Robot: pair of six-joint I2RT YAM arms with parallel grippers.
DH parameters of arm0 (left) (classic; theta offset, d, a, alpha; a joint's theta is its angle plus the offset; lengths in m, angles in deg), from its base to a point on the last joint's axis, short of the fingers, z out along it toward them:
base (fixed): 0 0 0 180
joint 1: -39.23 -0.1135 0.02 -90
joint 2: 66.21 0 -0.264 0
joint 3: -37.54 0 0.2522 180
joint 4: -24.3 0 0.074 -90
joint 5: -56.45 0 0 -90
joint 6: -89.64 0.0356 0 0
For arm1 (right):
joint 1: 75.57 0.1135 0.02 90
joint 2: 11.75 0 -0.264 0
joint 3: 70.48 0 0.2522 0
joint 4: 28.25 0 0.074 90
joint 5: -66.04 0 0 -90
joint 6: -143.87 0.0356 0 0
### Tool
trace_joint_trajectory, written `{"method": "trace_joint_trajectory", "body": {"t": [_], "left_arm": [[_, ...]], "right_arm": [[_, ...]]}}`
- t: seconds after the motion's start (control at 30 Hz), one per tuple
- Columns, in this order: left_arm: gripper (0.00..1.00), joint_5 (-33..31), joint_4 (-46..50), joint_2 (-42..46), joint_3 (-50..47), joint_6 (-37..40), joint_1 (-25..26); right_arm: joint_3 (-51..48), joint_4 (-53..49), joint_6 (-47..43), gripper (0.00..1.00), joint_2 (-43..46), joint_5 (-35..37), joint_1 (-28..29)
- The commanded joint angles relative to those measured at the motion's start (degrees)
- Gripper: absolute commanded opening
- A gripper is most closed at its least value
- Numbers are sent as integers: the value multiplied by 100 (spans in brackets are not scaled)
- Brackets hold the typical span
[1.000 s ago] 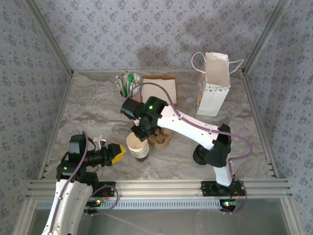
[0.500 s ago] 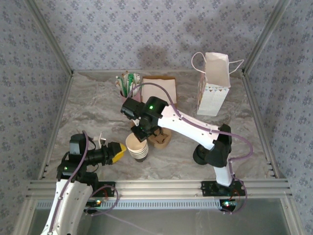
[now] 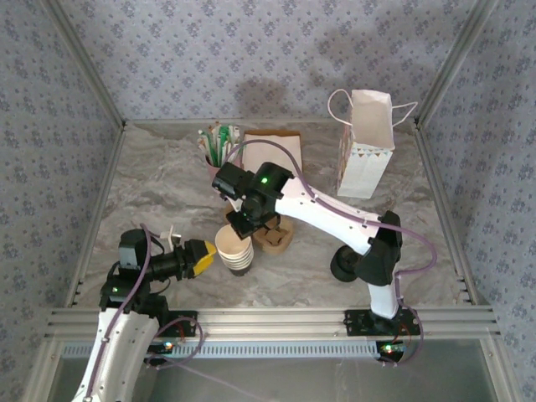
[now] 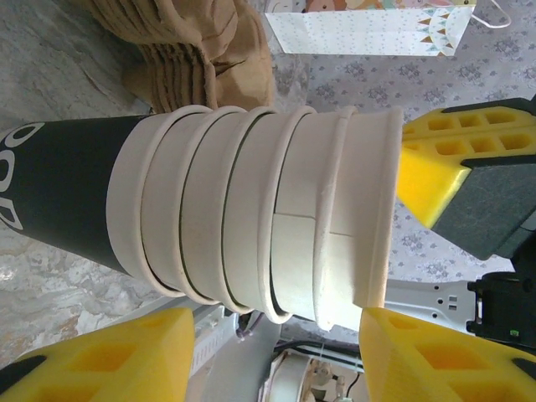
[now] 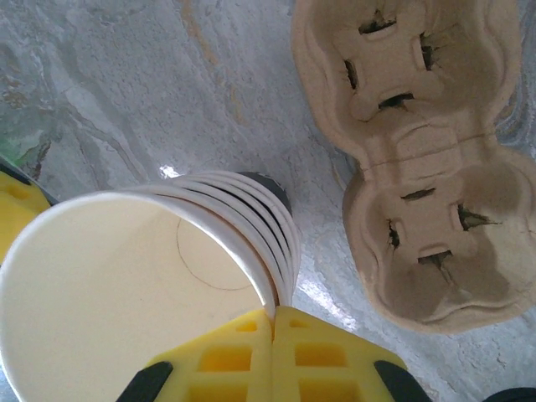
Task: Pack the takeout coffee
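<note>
A stack of lidless cream cups [image 3: 235,249] stands mid-table, its lowest cup dark-sleeved [image 4: 67,197]. My right gripper [image 3: 239,224] is shut on the rim of the top cup [image 5: 126,293], fingertips [image 5: 272,316] pinched together over the rim edge. My left gripper [image 3: 201,257] is open, and its yellow fingers [image 4: 100,360] point at the upper cups of the stack [image 4: 276,218] without touching. A round black object [image 3: 341,266] sits beside the right arm, partly hidden. I cannot tell whether it is the lidded coffee or spare lids.
A brown pulp cup carrier [image 3: 275,237] [image 5: 419,167] lies just right of the stack. A white paper bag [image 3: 366,146] stands open at the back right. A brown box [image 3: 274,149] and a holder of straws [image 3: 216,144] sit at the back.
My left gripper has barely moved beside the cup stack. The right arm has shifted slightly, still pinching the top cup's rim.
</note>
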Motion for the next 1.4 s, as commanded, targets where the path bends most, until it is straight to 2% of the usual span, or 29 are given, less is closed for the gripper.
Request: {"method": "trace_joint_trajectory", "body": {"t": [0.0,0.93,1.37], "left_arm": [[54,152,-228,70,-66,-71,31],[52,-17,-27,-2,-197,221,36],[55,-57,61,-202,67,344,31]], "right_arm": [[-73,92,106,0,177,-160,-39],[-270,398,239,0,457,-533,-192],[-312,531,283,0,587,-727,-272]]}}
